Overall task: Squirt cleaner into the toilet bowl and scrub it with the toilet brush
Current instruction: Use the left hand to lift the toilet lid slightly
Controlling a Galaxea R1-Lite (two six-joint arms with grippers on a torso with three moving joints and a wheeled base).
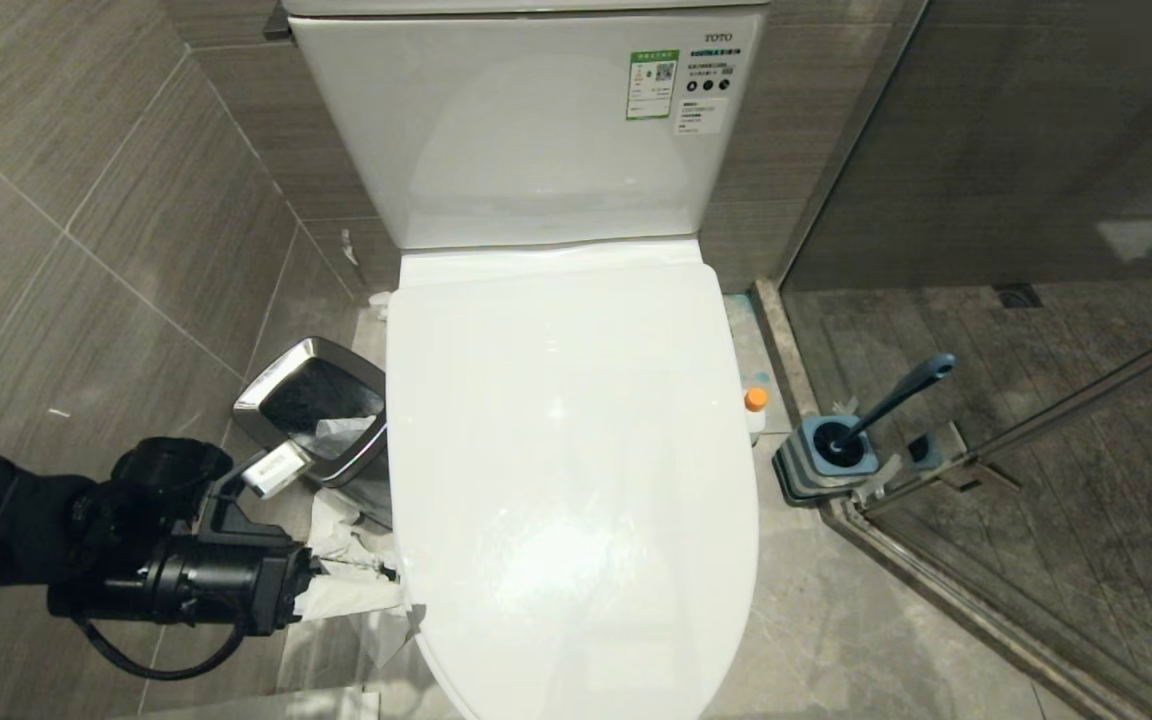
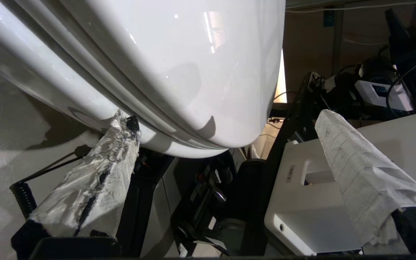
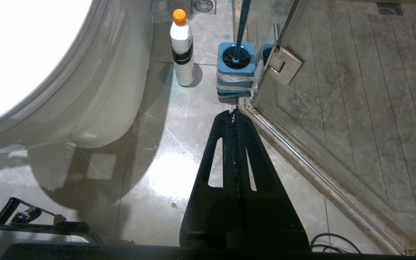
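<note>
Grey tiled walls and a pale stone floor (image 1: 836, 620) close in around the toilet bowl (image 1: 576, 480), whose white lid (image 1: 566, 420) lies shut over it, so nothing of the inside can be seen. On the left, near the front of the toilet, the left tool (image 1: 361, 585) reaches in low with its paper-wrapped fingers (image 2: 96, 173) spread wide, one tip touching or almost touching the seam under the lid's edge, the other held well out from the bowl. Just behind it stands a steel-rimmed waste bin (image 1: 321, 420).

The step in hand looks to be raising the lid, since no cleaner can go in until it is up. To do it well, the lower finger should slide under the lid's lip alone, not under the seat as well, and the lift should follow the hinge's arc at the far end instead of pulling straight up. Glossy plastic and loose paper wrapping may slip, so a slow, steady push is wise, carried on until the lid leans against the tank (image 1: 536, 130).

On the right, the cleaner (image 3: 182, 47) stands upright on the floor just beside the bowl, orange cap on. The toilet brush (image 1: 891, 400) sits in its holder (image 1: 826, 460) by the glass shower door (image 1: 1036, 300). The right tool (image 3: 235, 112) hangs pressed together over the floor on that side, holding nothing.
</note>
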